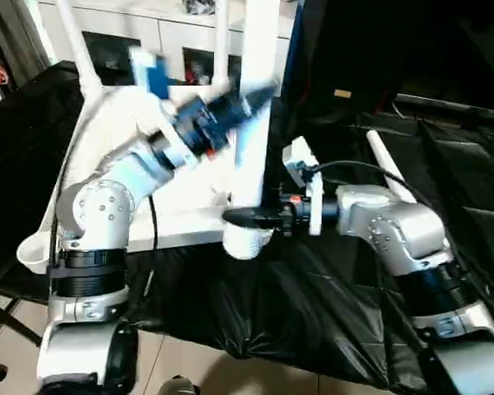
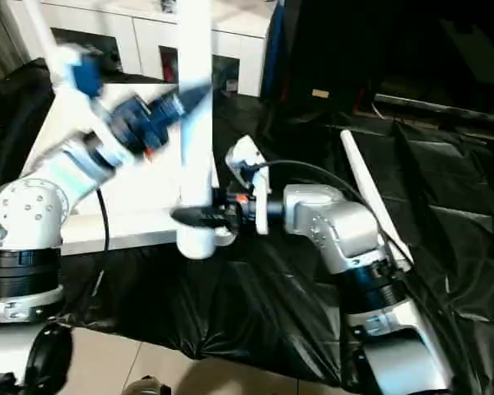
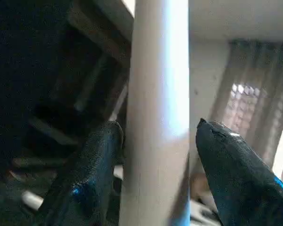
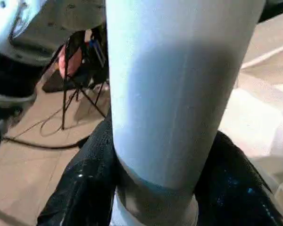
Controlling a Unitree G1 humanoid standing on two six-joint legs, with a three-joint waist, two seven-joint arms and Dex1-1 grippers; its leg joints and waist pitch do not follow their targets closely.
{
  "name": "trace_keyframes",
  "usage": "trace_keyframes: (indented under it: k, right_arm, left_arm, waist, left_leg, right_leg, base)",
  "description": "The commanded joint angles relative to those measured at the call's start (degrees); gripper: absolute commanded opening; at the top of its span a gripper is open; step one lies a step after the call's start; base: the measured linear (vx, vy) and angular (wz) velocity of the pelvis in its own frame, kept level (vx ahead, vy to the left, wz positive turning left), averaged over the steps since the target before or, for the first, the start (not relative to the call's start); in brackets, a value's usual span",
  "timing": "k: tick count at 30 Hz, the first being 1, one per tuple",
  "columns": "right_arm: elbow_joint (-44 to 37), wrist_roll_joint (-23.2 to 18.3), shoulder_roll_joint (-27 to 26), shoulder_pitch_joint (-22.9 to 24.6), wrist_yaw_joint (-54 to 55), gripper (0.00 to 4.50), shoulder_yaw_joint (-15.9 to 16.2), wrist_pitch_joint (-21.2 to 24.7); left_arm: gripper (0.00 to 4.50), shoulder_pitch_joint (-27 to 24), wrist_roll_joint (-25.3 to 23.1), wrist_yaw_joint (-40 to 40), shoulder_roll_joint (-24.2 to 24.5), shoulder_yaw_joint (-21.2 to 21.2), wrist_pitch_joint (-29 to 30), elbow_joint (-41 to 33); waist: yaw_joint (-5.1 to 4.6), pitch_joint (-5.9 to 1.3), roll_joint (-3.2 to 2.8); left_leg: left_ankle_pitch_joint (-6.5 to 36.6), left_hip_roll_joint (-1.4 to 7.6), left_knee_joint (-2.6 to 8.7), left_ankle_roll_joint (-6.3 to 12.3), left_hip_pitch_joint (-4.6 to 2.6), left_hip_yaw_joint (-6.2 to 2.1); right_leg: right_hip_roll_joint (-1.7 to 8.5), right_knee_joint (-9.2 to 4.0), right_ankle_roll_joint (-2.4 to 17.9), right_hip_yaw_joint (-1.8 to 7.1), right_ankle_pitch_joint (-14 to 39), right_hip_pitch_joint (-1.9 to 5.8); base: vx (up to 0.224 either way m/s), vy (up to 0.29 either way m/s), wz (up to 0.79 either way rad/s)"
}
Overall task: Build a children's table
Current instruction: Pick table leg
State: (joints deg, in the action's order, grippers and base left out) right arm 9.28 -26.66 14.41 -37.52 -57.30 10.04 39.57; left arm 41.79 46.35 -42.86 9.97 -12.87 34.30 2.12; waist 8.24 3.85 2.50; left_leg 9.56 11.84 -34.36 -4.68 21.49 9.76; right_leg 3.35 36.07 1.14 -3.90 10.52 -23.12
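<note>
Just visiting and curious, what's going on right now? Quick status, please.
Right gripper clamped low on upright table leg, near corner socket. Left gripper straddling the leg higher up, jaws apart. Spare leg lying on black sheet, not blocking.

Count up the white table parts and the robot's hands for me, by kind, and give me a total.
Tabletop: 1
Table legs: 4
Robot hands, left hand and right hand: 2
Total: 7
</note>
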Motion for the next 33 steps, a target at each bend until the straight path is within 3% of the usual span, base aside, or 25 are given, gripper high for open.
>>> trace_keyframes:
  k: [1, 3, 7, 8, 9, 10, 11, 12, 14, 15, 16, 18, 19, 20, 21, 22, 24, 26, 27, 28, 29, 30, 31, 32, 33]
  right_arm:
    - [0.3, -0.5, -0.6, 0.7, 2.6, 1.88, -3.2, -2.1]
    - [1.0, 0.3, -3.0, 1.2, 9.0, 1.88, -6.2, -4.1]
    - [0.0, 4.1, -3.4, 2.8, 15.6, 1.88, -6.9, -7.0]
    - [-0.4, 6.1, -3.3, 3.7, 18.2, 1.88, -6.9, -8.1]
    - [-0.6, 7.4, -3.1, 4.1, 19.5, 1.88, -6.5, -8.9]
    - [-1.4, 9.7, -3.4, 5.8, 22.5, 1.87, -6.6, -11.4]
    - [-1.4, 9.7, -3.4, 5.8, 22.5, 1.87, -6.6, -11.4]
    - [-2.5, 10.2, -4.6, 7.4, 24.5, 1.87, -7.1, -12.3]
    - [-2.6, 10.8, -5.7, 8.7, 26.4, 1.87, -7.1, -13.2]
    - [-2.6, 11.6, -5.8, 9.1, 28.0, 1.87, -6.9, -13.3]
    - [-2.9, 13.0, -5.5, 9.1, 30.5, 1.87, -6.8, -13.0]
    - [-3.0, 13.3, -5.4, 9.1, 31.0, 1.87, -6.8, -12.9]
    - [-3.6, 12.9, -5.4, 8.9, 31.1, 1.87, -7.1, -12.3]
    - [-3.6, 12.8, -5.4, 8.7, 31.1, 1.87, -7.2, -12.3]
    - [-3.3, 12.7, -5.3, 8.3, 30.9, 1.87, -7.5, -12.6]
    - [-3.1, 12.7, -5.2, 8.1, 30.9, 1.87, -7.6, -12.9]
    - [-2.4, 13.5, -5.1, 8.2, 30.7, 1.87, -7.0, -13.7]
    - [-2.8, 13.6, -5.5, 8.4, 30.7, 1.87, -6.9, -13.7]
    - [-3.7, 13.2, -5.8, 8.6, 30.4, 1.87, -6.7, -13.2]
    - [-4.2, 12.6, -5.8, 8.6, 30.0, 1.87, -6.7, -12.8]
    - [-4.2, 12.6, -5.8, 8.6, 30.0, 1.87, -6.7, -12.8]
    - [-4.4, 12.2, -5.9, 8.6, 29.8, 1.87, -6.6, -12.5]
    - [-3.9, 12.1, -6.0, 8.5, 29.6, 1.87, -6.5, -12.8]
    - [-3.6, 12.1, -6.1, 8.4, 29.6, 1.87, -6.4, -13.0]
    - [-2.9, 12.5, -6.1, 8.2, 29.9, 1.87, -6.1, -13.3]
  left_arm:
    - [2.95, 1.8, -0.7, 2.3, -0.1, -2.1, -2.8, -1.0]
    - [2.95, 1.3, -1.7, 4.5, 1.1, -4.1, -4.4, -1.8]
    - [2.95, -1.9, -6.0, 7.5, 4.2, -4.3, -5.2, -4.0]
    - [2.95, -3.8, -9.9, 8.1, 5.9, -2.9, -6.6, -4.8]
    - [2.95, -4.9, -11.8, 8.3, 7.0, -2.0, -7.0, -5.1]
    - [2.95, -9.3, -19.2, 7.6, 10.8, 3.7, -8.9, -6.1]
    - [2.95, -9.3, -19.2, 7.6, 10.8, 3.7, -8.9, -6.1]
    - [2.95, -13.4, -23.2, 5.0, 12.9, 9.9, -10.0, -6.2]
    - [2.95, -16.3, -25.1, 2.2, 14.2, 14.6, -10.6, -4.7]
    - [2.95, -17.0, -26.7, 0.7, 15.0, 16.8, -12.2, -3.3]
    - [2.95, -17.2, -28.2, -0.6, 15.9, 19.0, -12.8, -1.0]
    - [2.95, -17.1, -28.5, -0.8, 16.1, 19.4, -12.7, -0.6]
    - [2.95, -17.0, -29.8, -2.1, 16.5, 20.3, -14.4, 1.3]
    - [2.95, -16.8, -30.0, -2.7, 16.6, 20.6, -14.6, 2.1]
    - [2.95, -16.0, -32.1, -5.6, 17.2, 22.2, -16.6, 6.9]
    - [2.95, -15.6, -33.1, -6.6, 17.5, 22.9, -17.6, 8.8]
    - [2.95, -14.3, -36.0, -7.1, 18.2, 24.6, -19.2, 13.4]
    - [2.95, -13.8, -37.6, -7.7, 18.9, 25.4, -20.4, 15.4]
    - [2.95, -12.9, -38.0, -9.7, 20.4, 26.6, -21.1, 17.7]
    - [2.95, -12.3, -38.0, -10.9, 21.1, 27.1, -21.4, 18.7]
    - [2.95, -12.3, -38.0, -10.9, 21.1, 27.1, -21.4, 18.7]
    - [2.95, -11.9, -37.9, -11.7, 21.6, 27.4, -21.5, 19.3]
    - [2.95, -11.6, -37.6, -13.3, 22.1, 27.4, -21.7, 20.2]
    - [2.95, -11.2, -37.6, -14.7, 22.3, 27.3, -22.2, 21.3]
    - [2.95, -10.2, -38.2, -15.2, 22.2, 27.0, -23.5, 24.4]
  waist:
    - [0.03, -4.55, 0.08]
    - [-0.24, -4.48, -0.15]
    - [-0.45, -4.60, -0.36]
    - [-0.59, -4.49, 0.05]
    - [-0.38, -4.54, -0.13]
    - [-0.50, -4.49, 0.02]
    - [-0.72, -4.42, -0.02]
    - [-0.65, -4.37, -0.37]
    - [-0.77, -4.40, -0.96]
    - [-0.96, -4.31, -0.72]
    - [-1.28, -4.36, -1.32]
    - [-1.37, -4.36, -1.06]
    - [-1.44, -4.38, -1.49]
    - [-1.91, -4.21, -1.13]
    - [-2.02, -4.16, -2.07]
    - [-2.55, -4.06, -1.31]
    - [-2.78, -4.21, -1.44]
    - [-3.07, -4.28, -1.70]
    - [-3.33, -4.36, -1.27]
    - [-3.34, -4.39, -1.45]
    - [-3.49, -4.38, -0.84]
    - [-3.48, -4.48, -1.37]
    - [-3.62, -4.46, -0.69]
    - [-3.40, -4.42, -1.14]
    - [-3.58, -4.24, -2.29]
  left_leg:
    - [8.4, 1.29, 3.71, -1.93, -0.79, -0.19]
    - [8.7, 1.34, 3.88, -2.72, -0.85, -0.29]
    - [8.9, 1.41, 4.02, -3.73, -1.05, -0.35]
    - [9.2, 1.25, 4.06, -3.71, -1.08, -0.20]
    - [8.8, 1.43, 4.13, -3.83, -1.02, -0.39]
    - [9.2, 1.44, 4.28, -3.91, -1.15, -0.36]
    - [9.4, 1.35, 4.31, -4.10, -1.08, -0.31]
    - [10.1, 1.33, 4.35, -4.08, -1.40, -0.23]
    - [11.6, 1.36, 4.44, -4.27, -1.60, -0.25]
    - [12.2, 1.31, 4.52, -4.28, -1.47, -0.21]
    - [13.1, 1.18, 4.55, -4.86, -1.75, -0.22]
    - [13.9, 1.15, 4.62, -5.26, -1.49, -0.32]
    - [14.2, 1.12, 4.59, -5.36, -1.53, -0.38]
    - [15.4, 1.00, 4.64, -5.16, -1.43, -0.39]
    - [16.1, 0.81, 4.61, -5.08, -1.56, -0.51]
    - [17.0, 0.70, 4.61, -4.66, -1.53, -0.43]
    - [16.7, 0.75, 4.57, -4.23, -1.55, -0.54]
    - [16.0, 0.93, 4.61, -4.29, -1.45, -0.64]
    - [15.4, 0.91, 4.62, -4.08, -1.22, -0.66]
    - [15.0, 0.88, 4.59, -3.91, -1.23, -0.65]
    - [14.6, 0.89, 4.62, -3.64, -1.06, -0.61]
    - [13.5, 1.03, 4.45, -3.48, -1.30, -0.52]
    - [13.2, 1.05, 4.40, -3.24, -1.29, -0.35]
    - [12.9, 1.06, 4.40, -3.10, -1.37, -0.34]
    - [14.2, 0.87, 4.40, -3.42, -1.52, -0.24]
  right_leg:
    - [4.57, -4.13, 8.1, 2.79, 11.3, 3.12]
    - [4.55, -4.08, 7.6, 2.79, 11.5, 2.93]
    - [4.32, -3.91, 6.6, 2.74, 10.7, 2.96]
    - [4.21, -4.11, 6.2, 2.78, 11.2, 2.95]
    - [4.42, -4.06, 5.6, 2.82, 11.3, 2.94]
    - [4.33, -4.29, 3.8, 2.87, 12.9, 2.74]
    - [4.16, -4.09, 3.5, 2.93, 13.1, 2.76]
    - [4.22, -4.25, 3.6, 3.00, 14.0, 2.41]
    - [4.21, -4.45, 4.2, 3.07, 14.5, 2.17]
    - [4.07, -4.60, 4.4, 3.05, 14.7, 2.16]
    - [3.86, -4.81, 4.5, 3.10, 14.3, 2.02]
    - [3.93, -4.49, 5.0, 3.11, 14.1, 2.50]
    - [3.98, -4.49, 5.1, 3.11, 14.0, 2.50]
    - [3.95, -4.77, 5.0, 3.09, 15.4, 2.59]
    - [3.93, -4.94, 4.9, 3.06, 16.4, 2.45]
    - [3.81, -5.33, 4.3, 3.02, 18.4, 2.53]
    - [4.02, -5.35, 3.8, 3.14, 20.1, 2.53]
    - [4.14, -5.18, 4.8, 3.11, 18.6, 2.59]
    - [4.06, -4.99, 5.4, 3.04, 17.4, 2.80]
    - [4.10, -4.91, 5.7, 3.07, 16.9, 2.76]
    - [4.11, -4.88, 5.8, 3.06, 16.6, 2.89]
    - [4.17, -4.60, 7.0, 3.13, 14.4, 2.68]
    - [4.12, -4.61, 7.3, 3.16, 13.9, 2.69]
    - [4.18, -4.39, 7.9, 3.16, 13.6, 2.63]
    - [3.89, -4.95, 7.9, 3.17, 13.6, 2.30]
  base:
    - [0.000, 0.000, 0.00]
    - [0.000, 0.000, 0.00]
    - [0.000, 0.000, 0.00]
    - [0.000, 0.000, 0.00]
    - [0.000, 0.000, 0.00]
    - [0.000, 0.000, 0.00]
    - [0.000, 0.000, 0.00]
    - [0.000, 0.000, 0.00]
    - [0.000, 0.000, 0.00]
    - [0.000, 0.000, 0.00]
    - [0.000, 0.000, 0.00]
    - [0.000, 0.000, 0.00]
    - [0.000, 0.000, 0.00]
    - [0.000, 0.000, 0.00]
    - [0.000, 0.000, 0.00]
    - [0.000, 0.000, 0.00]
    - [0.000, 0.000, 0.00]
    - [0.000, 0.000, 0.00]
    - [0.000, 0.000, 0.00]
    - [0.000, 0.000, 0.00]
    - [0.000, 0.000, 0.00]
    - [0.000, 0.000, 0.00]
    - [0.000, 0.000, 0.00]
    - [0.000, 0.000, 0.00]
    - [0.000, 0.000, 0.00]
